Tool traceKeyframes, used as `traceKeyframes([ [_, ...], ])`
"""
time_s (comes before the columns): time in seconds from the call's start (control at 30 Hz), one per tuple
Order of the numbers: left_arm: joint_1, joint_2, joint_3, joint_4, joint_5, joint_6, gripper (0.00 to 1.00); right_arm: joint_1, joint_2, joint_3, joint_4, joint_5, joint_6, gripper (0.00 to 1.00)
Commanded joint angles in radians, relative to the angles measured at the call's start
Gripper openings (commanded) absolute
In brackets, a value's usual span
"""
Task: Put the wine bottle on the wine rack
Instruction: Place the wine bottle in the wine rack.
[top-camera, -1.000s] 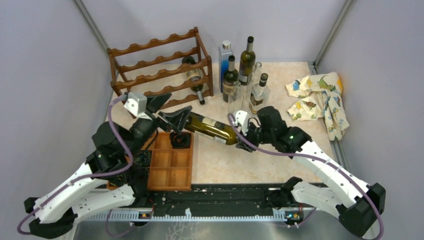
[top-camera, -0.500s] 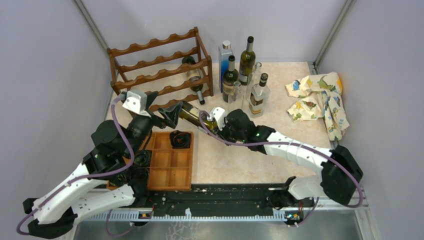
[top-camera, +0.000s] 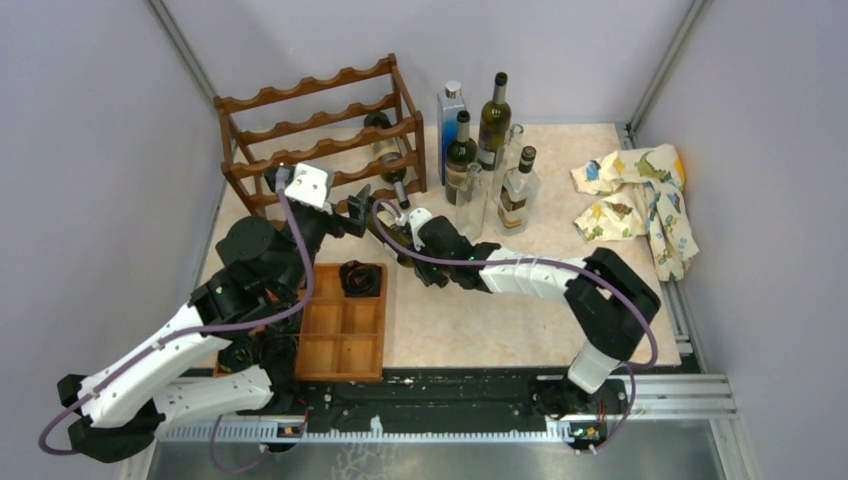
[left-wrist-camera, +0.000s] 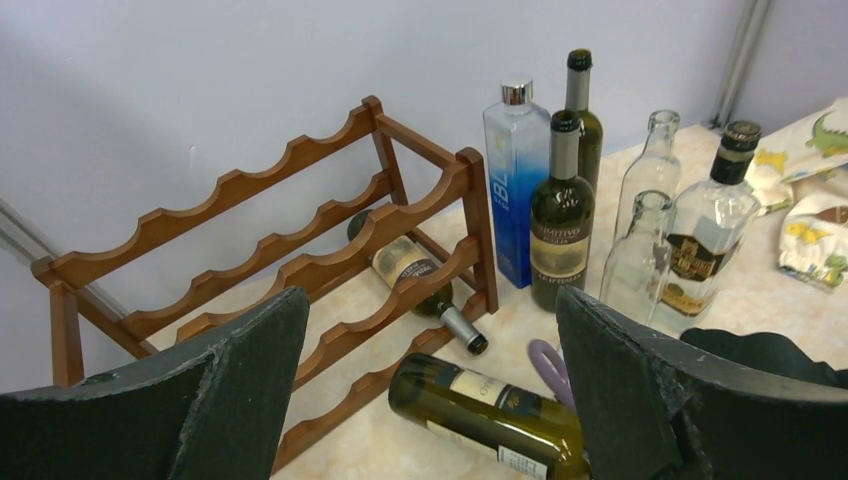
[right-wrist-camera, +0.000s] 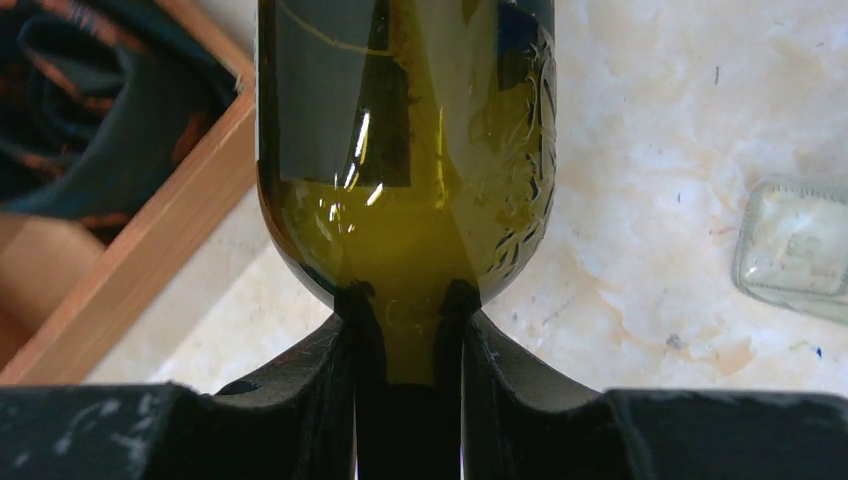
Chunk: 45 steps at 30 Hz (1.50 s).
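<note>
Right gripper (right-wrist-camera: 408, 330) tight on the neck of the wine bottle (right-wrist-camera: 405, 150), body straight ahead.

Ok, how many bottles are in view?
8 bottles: one lies on the wine rack, one is held by its neck in the right tool, six stand beside the rack: one blue, two dark, three clear. Others may be hidden.

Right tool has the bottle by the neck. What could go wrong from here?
1. The right tool clamps only the neck of the wine bottle; the heavy body could sag or slip.
2. A second bottle already lies in the wine rack, neck poking out front; the incoming one could knock it.
3. The standing bottles crowd the rack's end; a swing could topple them.
</note>
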<state>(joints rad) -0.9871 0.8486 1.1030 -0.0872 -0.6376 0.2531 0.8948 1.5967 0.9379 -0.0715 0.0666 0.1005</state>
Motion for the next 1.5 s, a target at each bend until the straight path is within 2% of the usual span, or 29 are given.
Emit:
traceKeyframes([
  [0.0, 0.013, 0.023, 0.052, 0.008, -0.031, 0.043, 0.99, 0.008, 0.062, 0.184, 0.207, 0.062, 0.076, 0.00],
  [0.37, 0.021, 0.010, 0.082, -0.014, -0.062, -0.013, 0.99, 0.004, 0.216, 0.329, 0.202, 0.059, 0.169, 0.00],
  [0.77, 0.021, 0.017, 0.055, -0.010, -0.082, -0.095, 0.99, -0.013, 0.248, 0.330, 0.260, 0.072, 0.204, 0.00],
  [1.13, 0.021, 0.069, 0.100, -0.026, -0.094, -0.161, 0.99, -0.016, 0.345, 0.427, 0.316, 0.085, 0.255, 0.00],
  [1.47, 0.021, 0.026, 0.062, -0.028, -0.107, -0.223, 0.99, -0.023, 0.416, 0.521, 0.324, 0.125, 0.288, 0.00],
])
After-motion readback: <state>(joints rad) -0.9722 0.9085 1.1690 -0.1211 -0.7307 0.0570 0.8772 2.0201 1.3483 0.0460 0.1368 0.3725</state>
